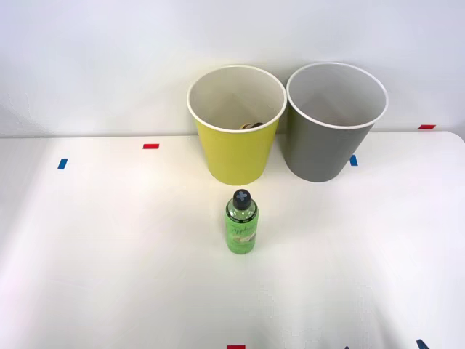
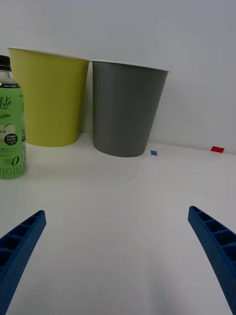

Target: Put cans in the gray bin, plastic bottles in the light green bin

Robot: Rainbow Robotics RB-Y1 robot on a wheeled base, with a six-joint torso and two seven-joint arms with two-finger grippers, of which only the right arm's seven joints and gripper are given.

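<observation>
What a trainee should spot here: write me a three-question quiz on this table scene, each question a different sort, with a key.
1. True or false: the clear green plastic bottle with the dark cap stands upright on the white table.
2. Multiple choice: the round yellow-green bin with the white rim stands (A) to the robot's left of the round dark gray bin with the white rim, (B) to its right, (C) inside it.
3. Fill in: the blue ribbed fingers of the right tool are ____.

Key: 1 true; 2 A; 3 open, holding nothing.
</observation>
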